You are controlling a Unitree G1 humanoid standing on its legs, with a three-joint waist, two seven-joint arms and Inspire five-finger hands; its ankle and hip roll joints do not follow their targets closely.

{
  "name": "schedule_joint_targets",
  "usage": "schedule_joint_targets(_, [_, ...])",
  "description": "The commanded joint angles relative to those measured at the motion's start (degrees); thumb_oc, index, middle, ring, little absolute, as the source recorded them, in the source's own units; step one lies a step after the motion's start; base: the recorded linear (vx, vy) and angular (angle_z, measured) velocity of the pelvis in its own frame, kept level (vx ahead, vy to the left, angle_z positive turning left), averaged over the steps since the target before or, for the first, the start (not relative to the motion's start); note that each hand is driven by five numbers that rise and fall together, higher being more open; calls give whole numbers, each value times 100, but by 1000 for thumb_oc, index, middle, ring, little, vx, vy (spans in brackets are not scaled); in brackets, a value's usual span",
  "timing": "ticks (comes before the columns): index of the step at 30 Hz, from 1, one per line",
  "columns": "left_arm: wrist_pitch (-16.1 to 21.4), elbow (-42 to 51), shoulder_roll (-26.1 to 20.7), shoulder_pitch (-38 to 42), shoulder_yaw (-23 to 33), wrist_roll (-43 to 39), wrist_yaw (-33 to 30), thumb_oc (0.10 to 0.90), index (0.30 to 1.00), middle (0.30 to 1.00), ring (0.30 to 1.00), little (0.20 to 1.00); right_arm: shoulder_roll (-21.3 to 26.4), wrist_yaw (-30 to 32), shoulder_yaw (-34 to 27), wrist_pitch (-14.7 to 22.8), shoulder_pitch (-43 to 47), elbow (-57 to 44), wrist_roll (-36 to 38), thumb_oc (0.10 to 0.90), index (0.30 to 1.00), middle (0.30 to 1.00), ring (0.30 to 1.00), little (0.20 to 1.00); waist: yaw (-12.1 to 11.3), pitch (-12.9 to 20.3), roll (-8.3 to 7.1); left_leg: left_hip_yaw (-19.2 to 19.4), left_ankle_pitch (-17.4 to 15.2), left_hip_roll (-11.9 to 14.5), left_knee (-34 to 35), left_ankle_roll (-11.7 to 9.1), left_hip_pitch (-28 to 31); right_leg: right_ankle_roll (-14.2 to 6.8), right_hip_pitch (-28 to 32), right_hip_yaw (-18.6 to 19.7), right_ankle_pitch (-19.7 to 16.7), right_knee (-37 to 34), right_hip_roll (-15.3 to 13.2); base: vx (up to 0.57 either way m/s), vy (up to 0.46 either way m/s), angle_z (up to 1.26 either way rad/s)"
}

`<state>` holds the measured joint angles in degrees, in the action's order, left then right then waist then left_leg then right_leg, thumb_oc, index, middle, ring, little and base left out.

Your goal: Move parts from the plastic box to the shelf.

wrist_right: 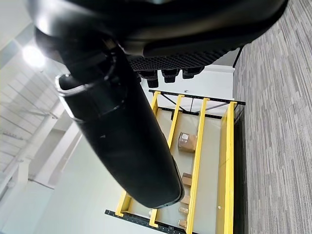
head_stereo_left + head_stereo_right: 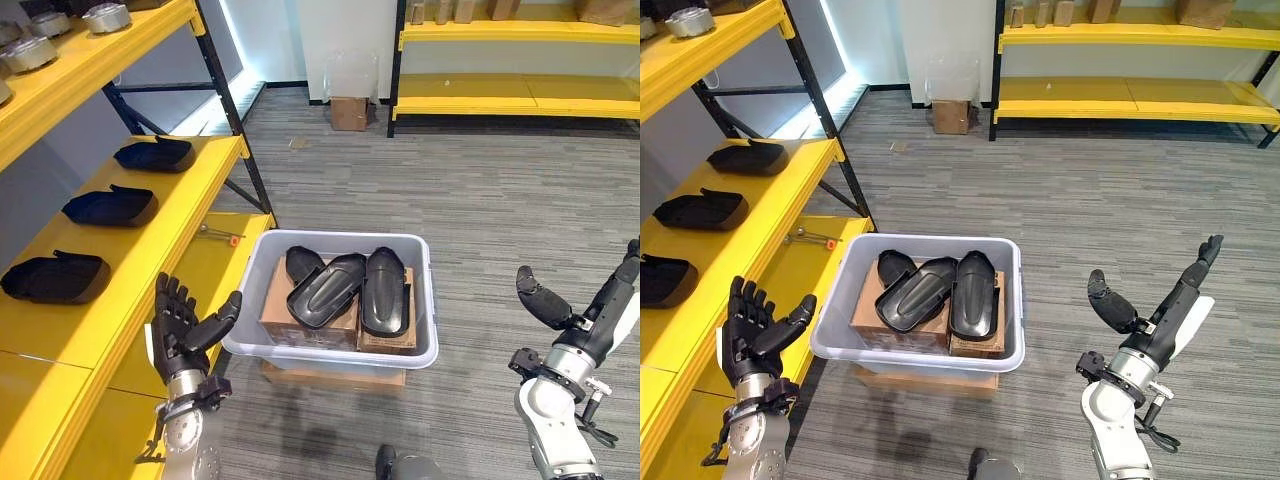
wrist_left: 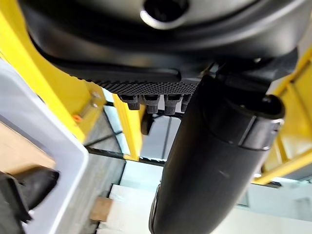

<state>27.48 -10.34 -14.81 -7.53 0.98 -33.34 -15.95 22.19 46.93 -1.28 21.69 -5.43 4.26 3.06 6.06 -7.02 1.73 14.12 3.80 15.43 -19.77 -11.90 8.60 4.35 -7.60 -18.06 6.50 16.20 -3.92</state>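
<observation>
Inside plastic box [image 2: 420,345] three black parts [image 2: 385,290], three on shelf [image 2: 215,165], both hands [image 2: 180,330] spread, empty.

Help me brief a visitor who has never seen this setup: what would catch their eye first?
The grey plastic box at the centre of the floor, holding three black parts on cardboard boxes. Next, the bright yellow shelf on the robot's left, with three more black parts laid in a row. Then the two open hands raised either side of the box, left hand by the shelf, right hand over the carpet.
</observation>
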Motion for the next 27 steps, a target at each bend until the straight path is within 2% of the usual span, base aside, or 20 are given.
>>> schedule_joint_targets(1, [555, 652, -446, 111, 265, 252, -182, 900, 1000, 1000, 1000, 1000, 148, -216, -333, 518, 83, -614, -1, 900, 1000, 1000, 1000, 1000, -15, 279, -267, 327, 96, -872, -1837, 347, -353, 48, 587, 7, 359, -704, 335, 63, -120, 13])
schedule_joint_targets(2, [470, 690, -452, 76, 295, 263, -165, 900, 1000, 1000, 1000, 1000, 152, -232, -314, 524, 62, -593, 8, 900, 1000, 1000, 1000, 1000, -55, 247, -348, 394, 101, -960, -2227, 466, -642, 96, 601, -24, 281, -724, 277, 55, -64, 15])
schedule_joint_targets(4, [410, 668, -450, 6, 339, 332, -87, 900, 1000, 1000, 1000, 1000, 121, -223, -289, 534, 63, -554, 1, 900, 1000, 1000, 1000, 1000, -125, 166, -390, 500, -51, -851, -2464, 544, -976, 75, 686, 8, 291, -718, 268, 130, 11, 6])
schedule_joint_targets(5, [467, 651, -472, -86, 360, 354, -12, 900, 1000, 1000, 1000, 1000, 103, -224, -300, 530, 97, -554, 0, 900, 1000, 1000, 1000, 1000, -168, 65, -357, 585, -342, -560, -2033, 581, -1070, -8, 791, 122, 437, -623, 316, 198, 171, 18])
schedule_joint_targets(6, [534, 645, -499, -155, 363, 331, 6, 900, 1000, 1000, 1000, 1000, 104, -241, -296, 540, 142, -556, -7, 900, 1000, 1000, 1000, 1000, -195, -20, -386, 683, -485, -400, -1630, 703, -1180, -65, 821, 187, 431, -589, 267, 183, 295, 19])
schedule_joint_targets(7, [623, 632, -512, -199, 333, 267, -33, 900, 1000, 1000, 1000, 1000, 133, -255, -273, 540, 188, -568, -3, 900, 1000, 1000, 1000, 1000, -225, -86, -389, 682, -476, -315, -1059, 758, -1281, -134, 860, 272, 423, -576, 224, 78, 287, 15])
schedule_joint_targets(8, [643, 630, -514, -211, 328, 247, -47, 900, 1000, 1000, 1000, 1000, 140, -264, -267, 542, 197, -571, -4, 900, 1000, 1000, 1000, 1000, -239, -102, -382, 671, -427, -292, -756, 756, -1301, -164, 888, 299, 423, -578, 203, 78, 404, 2])
schedule_joint_targets(9, [713, 629, -522, -273, 331, 157, -112, 900, 1000, 1000, 1000, 1000, 172, -311, -234, 569, 220, -572, -19, 900, 1000, 1000, 1000, 1000, -313, -171, -363, 674, 6, -130, 371, 759, -1397, -244, 989, 353, 312, -641, 119, 142, 435, 9])
schedule_joint_targets(10, [732, 610, -525, -339, 386, 63, -56, 900, 1000, 1000, 1000, 1000, 181, -335, -226, 578, 191, -558, -33, 900, 1000, 1000, 1000, 1000, -373, -210, -350, 498, 385, 95, 826, 632, -1484, -306, 1127, 436, 309, -677, 93, 143, 407, -2])
schedule_joint_targets(11, [732, 602, -527, -349, 401, 44, -38, 900, 1000, 1000, 1000, 1000, 182, -343, -223, 583, 187, -551, -32, 900, 1000, 1000, 1000, 1000, -382, -221, -351, 462, 434, 116, 921, 616, -1481, -315, 1162, 452, 313, -683, 84, 232, 370, -28])
schedule_joint_targets(12, [787, 479, -506, -398, 507, -35, 109, 900, 1000, 1000, 1000, 1000, 198, -415, -208, 648, 179, -461, 5, 900, 1000, 1000, 1000, 1000, -453, -247, -332, 302, 628, 273, 1191, 561, -1547, -380, 1304, 548, 334, -694, 30, 161, 247, -40])
schedule_joint_targets(15, [795, 339, -505, -375, 582, -84, 246, 900, 1000, 1000, 1000, 1000, 197, -385, -179, 731, 166, -449, -45, 900, 1000, 1000, 1000, 1000, -476, -243, -341, 420, 282, 189, 1333, 610, -1378, -516, 1367, 486, 400, -595, -148, 143, 254, -32])
schedule_joint_targets(17, [710, 281, -473, -360, 588, -27, 373, 900, 1000, 1000, 1000, 1000, 116, -407, -237, 748, -29, -595, 213, 900, 1000, 1000, 1000, 1000, -454, -215, -341, 534, 8, 48, 1454, 638, -1152, -640, 1318, 352, 397, -442, -332, 144, 299, -32])
schedule_joint_targets(20, [679, 287, -487, -370, 555, 161, 366, 900, 1000, 1000, 1000, 1000, 48, -345, -296, 768, -133, -648, -18, 900, 1000, 1000, 1000, 1000, -451, -200, -333, 502, -62, -96, 1541, 653, -1040, -724, 1259, 337, 355, -374, -399, 95, 194, 3])
schedule_joint_targets(22, [698, 384, -604, -379, 630, 108, 356, 900, 1000, 1000, 1000, 1000, 49, -338, -326, 735, -210, -894, -254, 900, 1000, 1000, 1000, 1000, -488, -183, -345, 511, -123, -303, 1647, 711, -975, -877, 1154, 334, 125, -517, -519, 70, 226, 16])
schedule_joint_targets(27, [687, 417, -623, -384, 652, 96, 362, 900, 1000, 1000, 1000, 1000, 60, -339, -311, 720, -198, -928, -293, 900, 1000, 1000, 1000, 1000, -503, -191, -358, 513, -153, -345, 1651, 722, -958, -911, 1150, 326, 109, -535, -560, 8, 56, 10])
